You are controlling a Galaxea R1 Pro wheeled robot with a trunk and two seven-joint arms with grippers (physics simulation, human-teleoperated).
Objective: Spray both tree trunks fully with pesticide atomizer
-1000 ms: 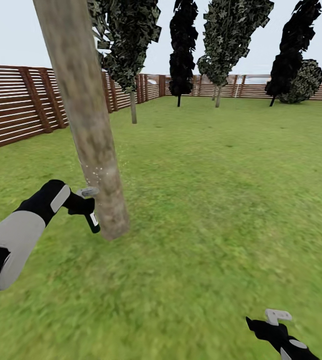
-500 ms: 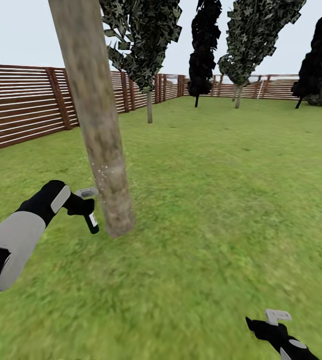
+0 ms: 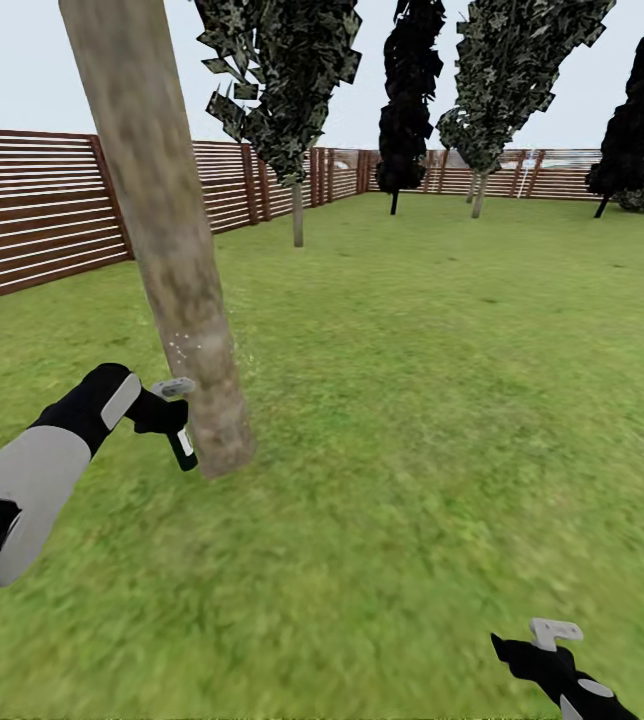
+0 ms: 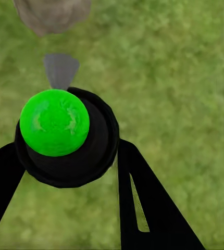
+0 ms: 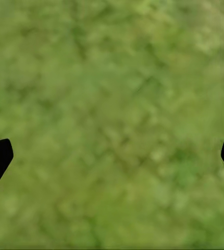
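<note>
Pesticide atomizer (image 3: 182, 445) sits clamped in the left gripper (image 3: 167, 415) just beside the leaning tree trunk (image 3: 167, 250) speckled with pesticide (image 3: 184, 342), while the right gripper (image 3: 547, 655) hangs spread apart over lawn (image 3: 442, 420).

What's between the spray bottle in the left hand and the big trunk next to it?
Nothing solid: in the head view the pesticide atomizer sits just beside the tree trunk, with pale pesticide specks on the bark above.

pesticide atomizer (image 3: 180, 436): dark bottle, white label, round bright-green top with a grey nozzle, clamped in the left gripper (image 3: 162, 412); hangs tilted below it | tree trunk (image 3: 158, 230): thick, mottled grey-brown, leaning; just beyond the nozzle | pesticide (image 3: 184, 344): pale specks on the bark above the gripper
</note>
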